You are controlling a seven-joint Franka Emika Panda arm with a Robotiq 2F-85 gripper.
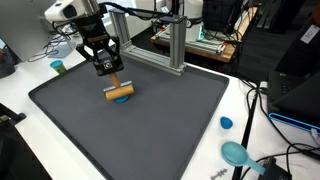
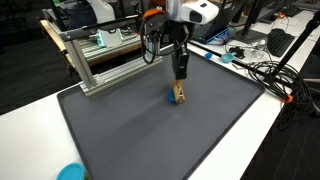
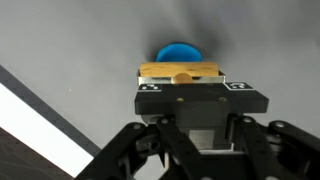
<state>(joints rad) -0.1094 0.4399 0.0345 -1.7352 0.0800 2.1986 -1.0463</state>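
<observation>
a white table (image 1: 18,98) is seen in both exterior views, and most of its top is covered by a dark grey mat (image 1: 165,135). an aluminium frame (image 1: 176,45) is stood at the far edge of the mat, with cluttered desks and cables seen behind it. the arm (image 2: 172,25) is reached down over the mat near the frame, and the gripper (image 1: 107,62) is pointed straight downward. its fingers are pressed together on a wooden piece (image 1: 120,95), which is pinched at its upper side and held crosswise. the piece is kept low over the mat, toward the frame side; whether the mat is touched cannot be told. in the wrist view the wooden piece (image 3: 180,71) is shown clamped between the two pads, and a separate rounded blue piece (image 3: 178,50) is seen beyond it, against the grey surface. well apart from the gripper, a teal scoop (image 1: 236,153) and a small blue cap (image 1: 227,124) are laid on the bare table beside the mat, and a small teal cup (image 1: 57,67) is stood off its opposite corner.
</observation>
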